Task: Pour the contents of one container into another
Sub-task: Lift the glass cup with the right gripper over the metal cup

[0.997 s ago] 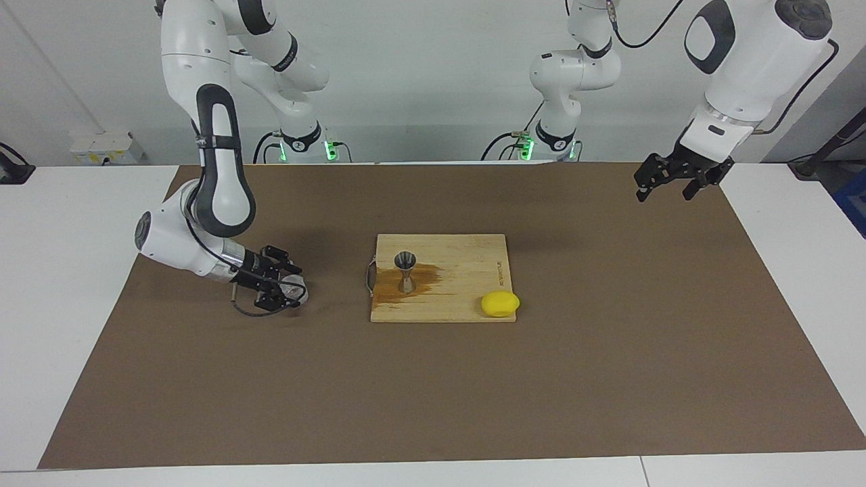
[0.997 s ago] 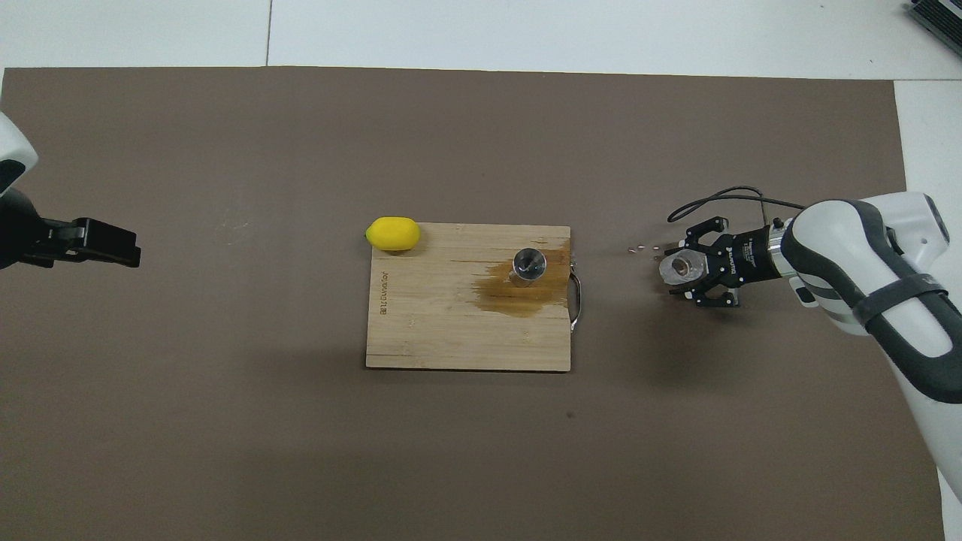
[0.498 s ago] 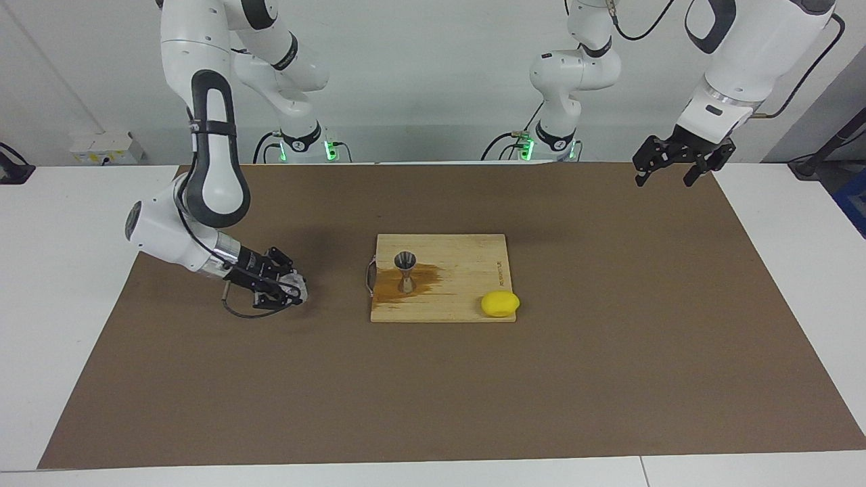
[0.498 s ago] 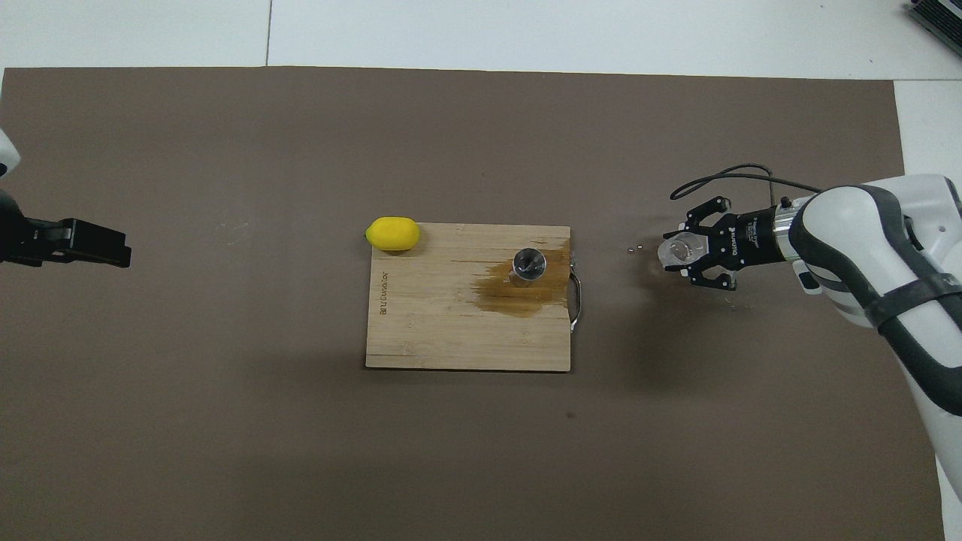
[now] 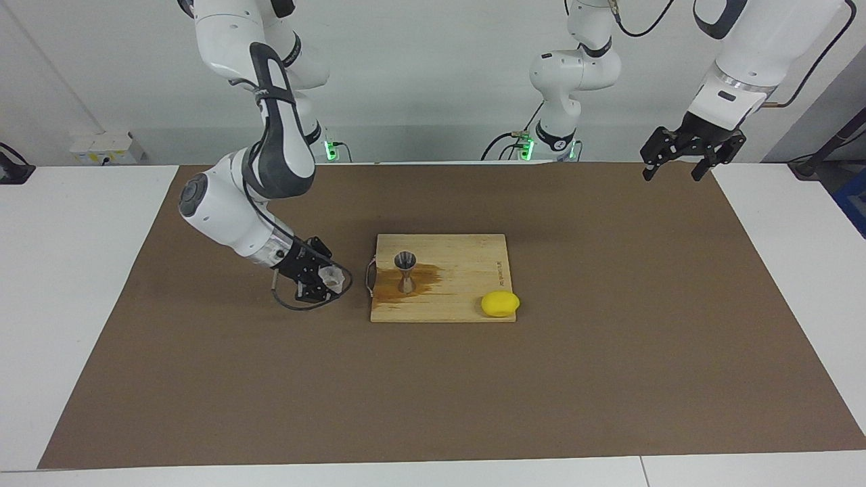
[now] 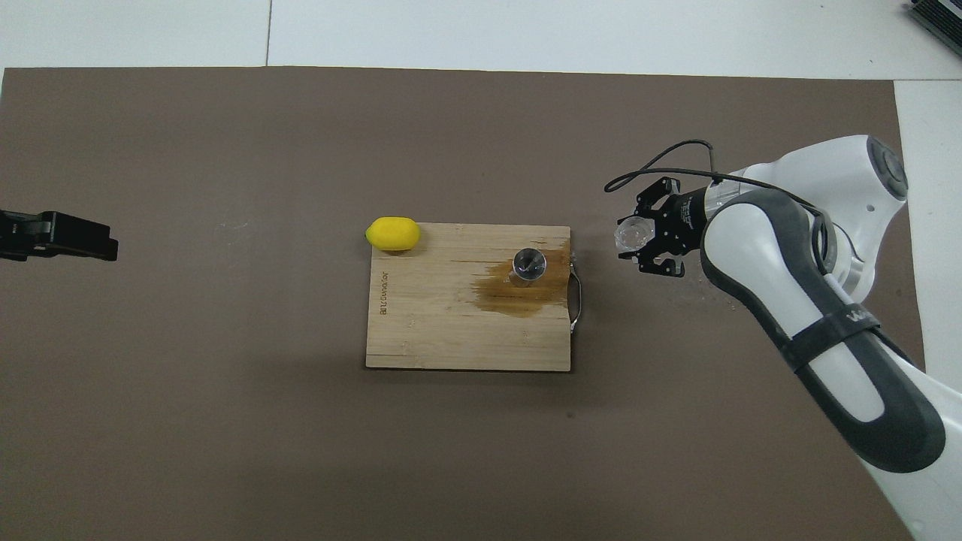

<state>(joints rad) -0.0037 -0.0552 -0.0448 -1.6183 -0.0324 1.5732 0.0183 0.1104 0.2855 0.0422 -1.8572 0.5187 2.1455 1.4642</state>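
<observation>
Though gripped, clear cup (image 5: 331, 274) faint

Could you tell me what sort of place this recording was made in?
Probably a robotics lab: two arms at a white table under a brown mat, a cutting board as prop, bare walls and cabling.

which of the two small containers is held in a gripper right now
The clear cup, gripped by the right gripper above the mat beside the cutting board. The metal jigger stands untouched on the board.
</observation>
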